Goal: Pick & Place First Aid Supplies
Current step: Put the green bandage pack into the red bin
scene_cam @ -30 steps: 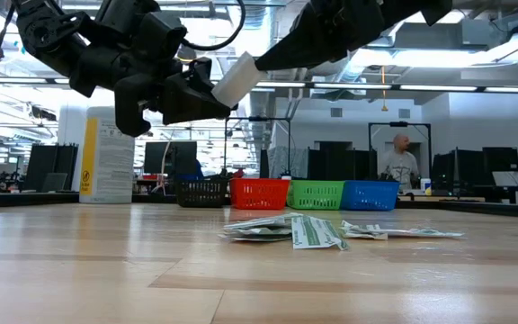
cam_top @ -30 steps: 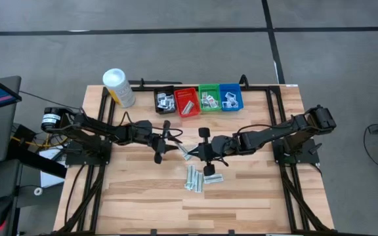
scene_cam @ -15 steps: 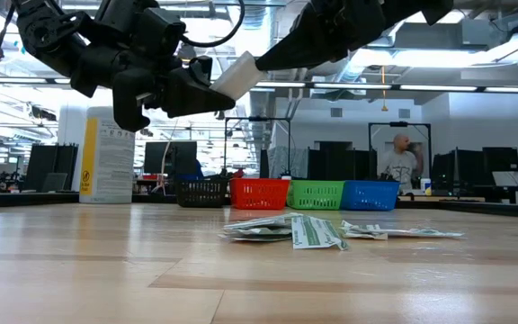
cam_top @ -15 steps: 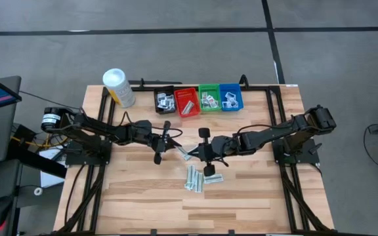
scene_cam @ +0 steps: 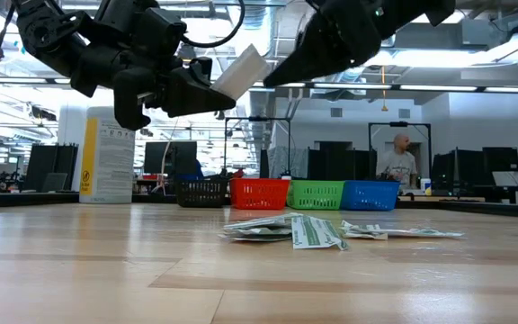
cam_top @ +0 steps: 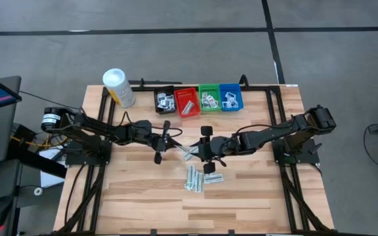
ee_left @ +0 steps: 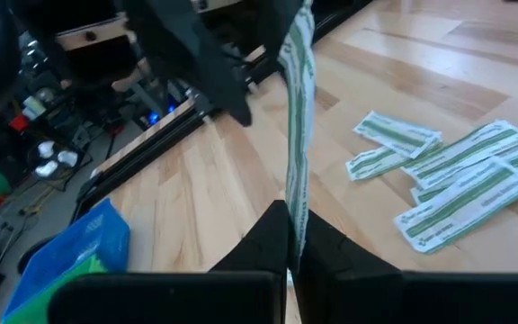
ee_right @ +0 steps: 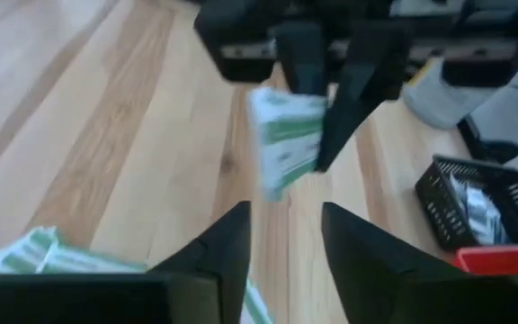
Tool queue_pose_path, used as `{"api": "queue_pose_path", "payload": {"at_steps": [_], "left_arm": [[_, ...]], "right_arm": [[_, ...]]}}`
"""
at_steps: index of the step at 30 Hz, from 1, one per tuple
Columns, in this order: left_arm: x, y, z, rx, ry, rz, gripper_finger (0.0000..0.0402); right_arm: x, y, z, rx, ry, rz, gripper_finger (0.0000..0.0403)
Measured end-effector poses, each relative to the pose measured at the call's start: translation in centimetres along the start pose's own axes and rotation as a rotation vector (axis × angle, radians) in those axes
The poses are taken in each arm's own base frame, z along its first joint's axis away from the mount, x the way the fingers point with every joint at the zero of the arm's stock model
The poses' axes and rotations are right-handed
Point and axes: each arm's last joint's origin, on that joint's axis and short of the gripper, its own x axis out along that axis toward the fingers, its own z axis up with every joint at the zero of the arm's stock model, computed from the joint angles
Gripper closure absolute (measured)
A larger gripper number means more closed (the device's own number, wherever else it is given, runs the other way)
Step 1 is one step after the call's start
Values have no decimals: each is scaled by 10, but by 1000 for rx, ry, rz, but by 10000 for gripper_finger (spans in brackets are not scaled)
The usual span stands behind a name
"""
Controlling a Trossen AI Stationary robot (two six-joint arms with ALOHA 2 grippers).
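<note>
Some packets already sit in four bins [cam_top: 199,99], upper middle. Left hand [cam_top: 168,139], frame centre, pinches green strip [ee_left: 295,135] in air. Right hand [cam_top: 204,150] spread, just let go. Pile of strips [cam_top: 201,176] still on desk [cam_top: 254,190], lower middle.

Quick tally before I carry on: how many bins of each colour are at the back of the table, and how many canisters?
Black bin: 1
Red bin: 1
Green bin: 1
Blue bin: 1
White canister: 1
Total: 5
</note>
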Motion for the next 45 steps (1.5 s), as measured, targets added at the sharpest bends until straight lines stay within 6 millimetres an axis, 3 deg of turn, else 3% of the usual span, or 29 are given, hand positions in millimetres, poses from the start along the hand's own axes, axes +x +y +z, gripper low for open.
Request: {"api": "queue_pose_path", "payload": {"at_steps": [5,14,22,31,38,45], "left_arm": [[-1,6,-5,-38,40,54,396],[-5,29,-15,-175,124,245,397],[-13,61,-28,-251,168,392,397],[-25,101,-45,-337,241,517,398],[0,127,-71,-382,387,495,397],[24,144,-104,-432,559,531,397]], "right_arm": [[0,1,-6,-1,58,13,247],[-1,3,-21,-17,172,32,254],[4,1,-64,72,233,2,264],[1,-6,-121,186,130,-74,262],[-5,-13,-147,274,128,-119,260],[-6,-8,-146,290,123,-100,266]]}}
